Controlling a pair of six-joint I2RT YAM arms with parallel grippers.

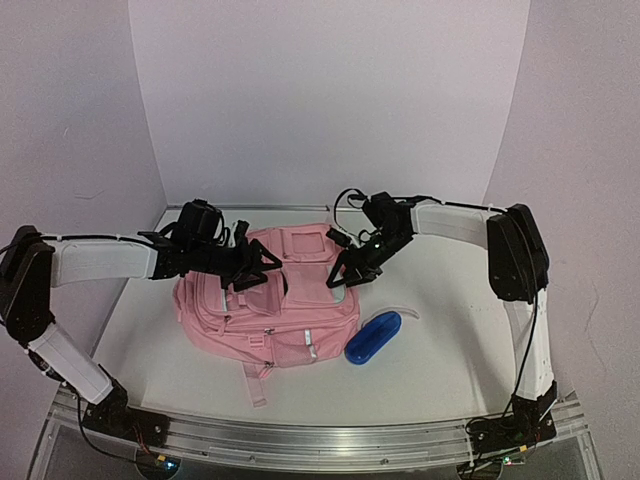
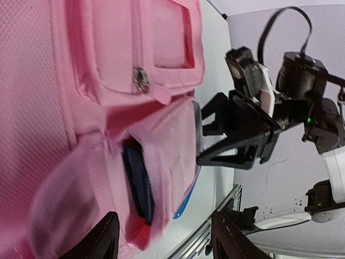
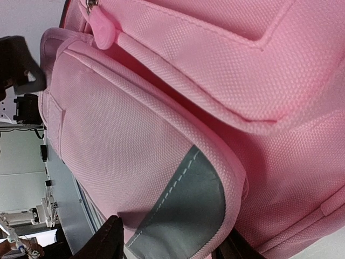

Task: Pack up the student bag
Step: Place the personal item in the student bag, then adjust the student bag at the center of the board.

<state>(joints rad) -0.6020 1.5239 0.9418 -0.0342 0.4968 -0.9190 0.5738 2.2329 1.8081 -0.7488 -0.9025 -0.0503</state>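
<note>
The pink student bag lies flat in the middle of the table, front up. My left gripper hovers over its left part, open and empty; in the left wrist view its fingers stand wide apart above a gaping pocket with a dark blue flat item inside. My right gripper is at the bag's right edge. In the right wrist view its jaws are spread on either side of the side pocket's corner with the grey reflective patch. I cannot tell if they touch the fabric.
A blue oblong case lies on the table just right of the bag, with a thin clear tube beside it. A pink strap trails toward the near edge. A metal rail runs along the front; white walls stand behind.
</note>
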